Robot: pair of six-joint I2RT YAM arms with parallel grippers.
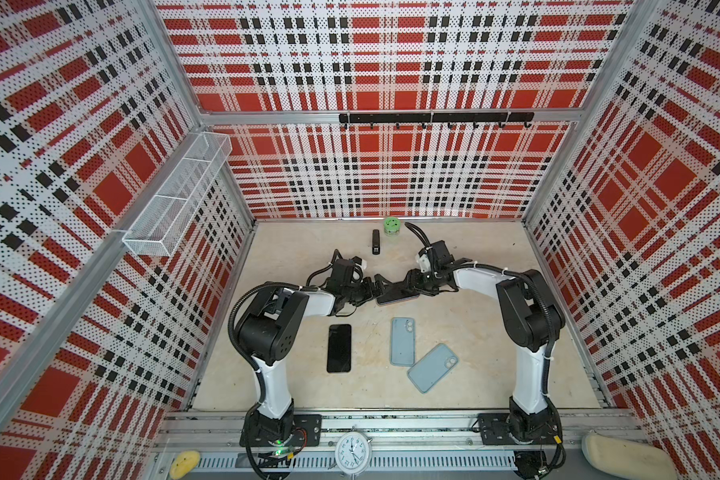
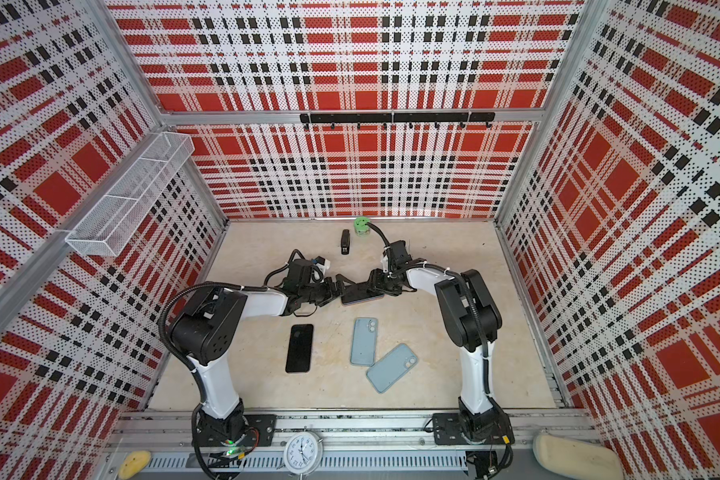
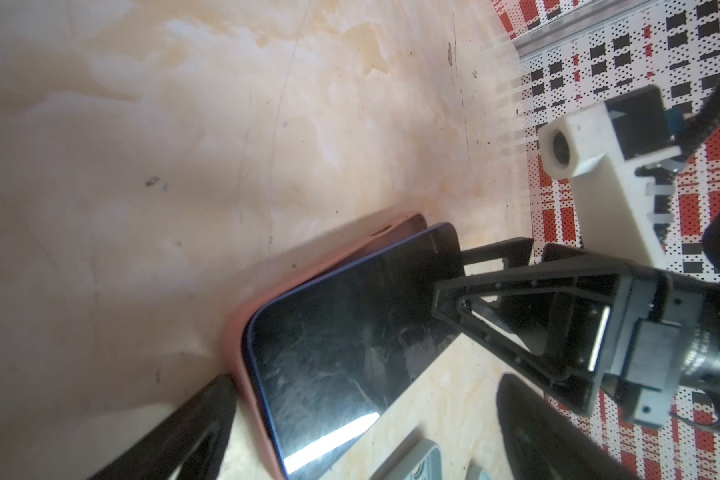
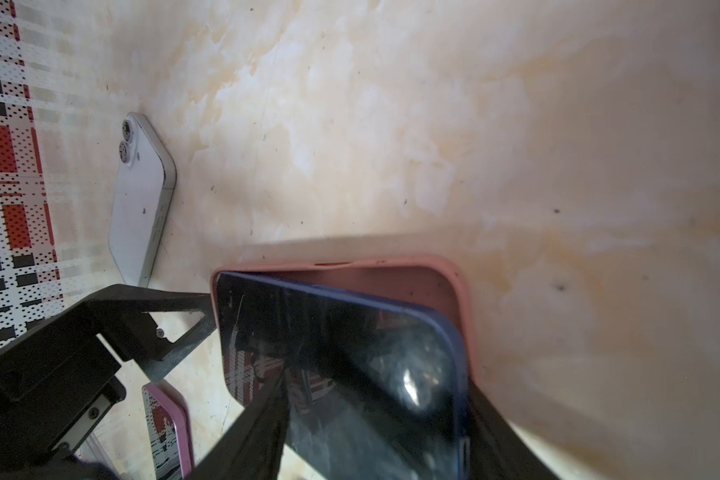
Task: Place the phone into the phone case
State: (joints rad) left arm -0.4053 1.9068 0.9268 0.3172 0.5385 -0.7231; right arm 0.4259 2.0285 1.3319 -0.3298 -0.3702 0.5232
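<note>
A phone [image 4: 350, 353] tilted in the pink case [image 4: 454, 282], left pincer [image 1: 373, 291] wide open, right pincer [image 3: 460, 274] half open, both empty; the raised edge should be pressed flat.

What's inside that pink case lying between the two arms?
A dark-screened phone lies screen up in the pink case, askew, with a strip of its inside showing. The case floor under the phone is hidden.

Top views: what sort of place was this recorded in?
Probably a purpose-built robot test cell: plaid-printed perforated walls on aluminium framing, a left arm and right arm bolted to a front rail, and a clock at the front.
</note>
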